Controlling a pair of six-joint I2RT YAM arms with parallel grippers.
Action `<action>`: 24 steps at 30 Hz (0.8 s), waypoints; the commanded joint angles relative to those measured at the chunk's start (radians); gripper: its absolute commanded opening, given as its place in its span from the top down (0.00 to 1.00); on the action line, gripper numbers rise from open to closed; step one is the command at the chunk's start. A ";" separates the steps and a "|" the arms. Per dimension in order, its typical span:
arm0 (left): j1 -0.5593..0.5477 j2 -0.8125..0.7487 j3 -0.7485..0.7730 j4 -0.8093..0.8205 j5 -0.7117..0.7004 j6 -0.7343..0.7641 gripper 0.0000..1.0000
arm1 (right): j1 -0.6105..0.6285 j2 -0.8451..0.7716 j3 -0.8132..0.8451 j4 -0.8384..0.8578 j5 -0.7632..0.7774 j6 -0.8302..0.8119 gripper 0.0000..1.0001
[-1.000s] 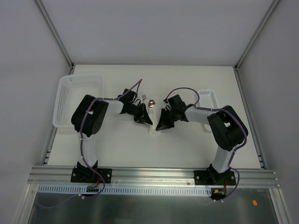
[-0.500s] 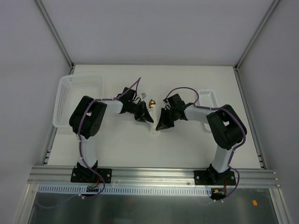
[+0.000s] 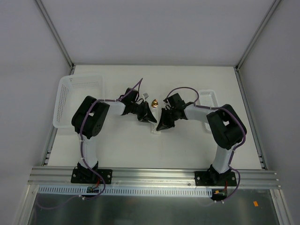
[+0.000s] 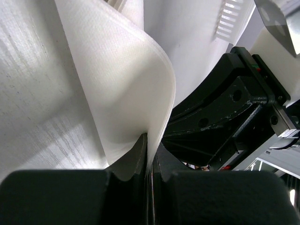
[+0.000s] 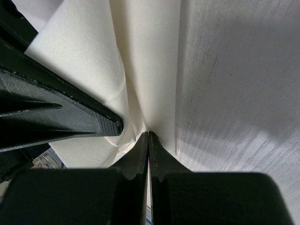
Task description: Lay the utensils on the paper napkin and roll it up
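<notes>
Between the two tools, near the middle of the bench [image 3: 187, 145], the thin white paper napkin [image 4: 126, 84] stands up as a curved, many-layered fold, only partly rolled. The small spoon's shiny gold bowl [image 3: 154, 101] pokes out at its far end; the slim dark fork is not visible, so whether it sits inside the fold cannot be told.

Over the last second the right tool [image 5: 148, 136] has finished clamping, and it now pinches the napkin's edge. The left tool [image 4: 149, 140] has stayed clenched on its own side of the paper while its wrist has turned, and the gold bowl has drifted slightly farther away and to the right. Judging by that, both arms now have the paper and the rolling stage is under way, not finished.

Only the overhead view shows the spoon and both baskets, the large white perforated one [image 3: 77, 93] on the left and the smaller white one [image 3: 208, 96] on the right. There the arms hide nearly all of the napkin. Only the wrist views show each pinch and the paper's layers.
</notes>
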 commanded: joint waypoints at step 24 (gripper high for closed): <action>-0.040 0.079 -0.004 0.307 0.001 -0.165 0.96 | 0.015 0.095 -0.023 -0.084 0.120 -0.064 1.00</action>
